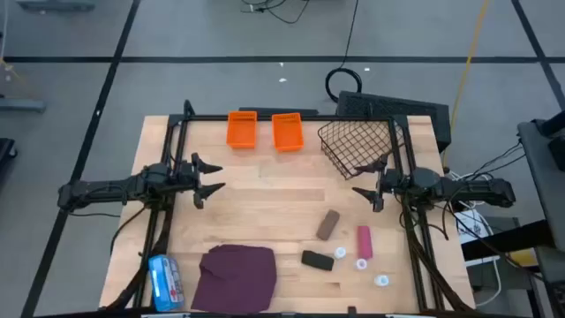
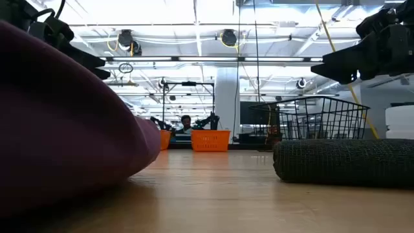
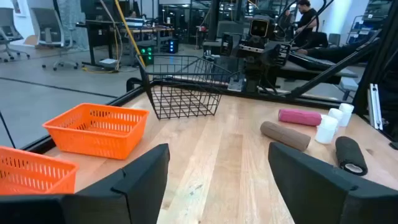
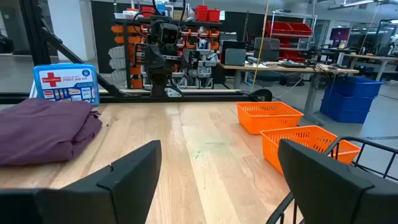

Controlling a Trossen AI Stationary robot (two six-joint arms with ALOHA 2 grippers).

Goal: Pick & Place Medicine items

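Medicine items lie loose on the wooden table (image 1: 265,194) toward its right front: a grey-brown oblong (image 1: 328,223), a pink tube (image 1: 364,242), a black oblong (image 1: 317,260) and three tiny white bottles (image 1: 361,263) close by — none inside any container. From above, the left gripper (image 1: 208,177) hangs over the table's left side and the right gripper (image 1: 367,190) over its right, each with fingers spread wide and holding nothing, well apart from the items. The left wrist view shows the items from the side, the bottles (image 3: 328,126) bunched just beside the tube (image 3: 300,116). At table height the black oblong (image 2: 346,162) shows, looming near the lens, with a white bottle behind it at the right edge, while the purple cloth (image 2: 65,123) blocks the left half. Two orange bins (image 1: 265,129) sit at the back edge, their insides bare, and the tilted wire basket (image 1: 360,144) beside them looks equally bare. The blue-and-white first aid packet (image 4: 65,83) — its lettering is readable only from the right wrist — lies next to the cloth.
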